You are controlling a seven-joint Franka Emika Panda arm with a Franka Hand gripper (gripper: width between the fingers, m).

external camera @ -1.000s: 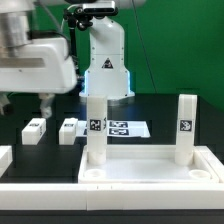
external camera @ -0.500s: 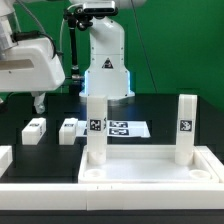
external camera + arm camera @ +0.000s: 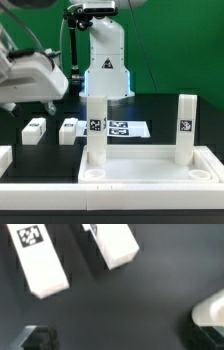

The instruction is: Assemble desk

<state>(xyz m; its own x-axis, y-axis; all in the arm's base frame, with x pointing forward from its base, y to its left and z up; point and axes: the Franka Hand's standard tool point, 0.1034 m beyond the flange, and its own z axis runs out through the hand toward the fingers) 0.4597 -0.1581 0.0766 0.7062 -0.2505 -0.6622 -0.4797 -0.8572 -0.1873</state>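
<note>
Hovering wide open and empty, the end effector should centre squarely across one loose leg before descending.

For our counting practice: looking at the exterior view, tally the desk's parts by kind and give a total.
Tabletop panel: 1
Upright legs: 2
Legs lying loose: 2
Total: 5

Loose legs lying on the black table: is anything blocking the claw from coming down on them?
Nothing visible does. The open gripper hangs above the two loose legs, with only air between. The upright legs on the tabletop stand off to the exterior view's right, out of the path.
</note>
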